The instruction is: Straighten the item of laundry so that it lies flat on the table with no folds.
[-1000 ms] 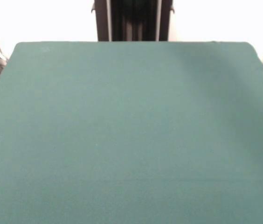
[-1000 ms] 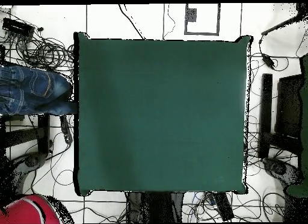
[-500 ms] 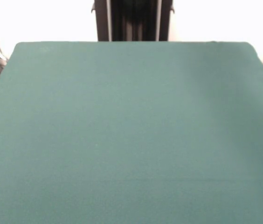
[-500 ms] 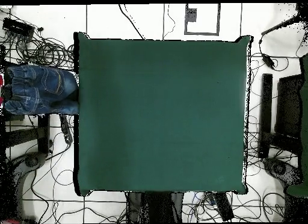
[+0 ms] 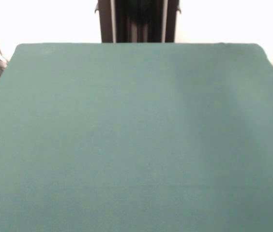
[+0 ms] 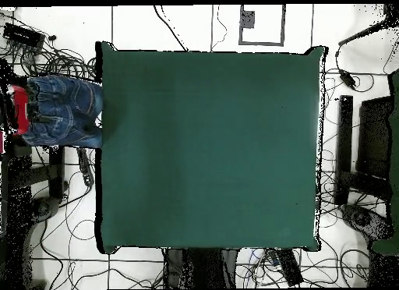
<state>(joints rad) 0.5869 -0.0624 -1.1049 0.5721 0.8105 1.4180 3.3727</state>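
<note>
Zero laundry on the desk [image 6: 210, 146] yet: the jeans [image 6: 64, 110] sit bunched just off its edge at 9 o'clock in the overhead view, apparently carried by a person in red [image 6: 19, 107]. Robot hand is out of both views, so its state and bearing can't be told.

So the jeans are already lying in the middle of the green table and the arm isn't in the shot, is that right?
Not quite. The jeans are not in the middle of the green table; the overhead view shows them bunched beside its left edge, off the cloth or just reaching the edge. The front view shows only bare green cloth. The rest holds: no arm or end effector shows in either view.
</note>
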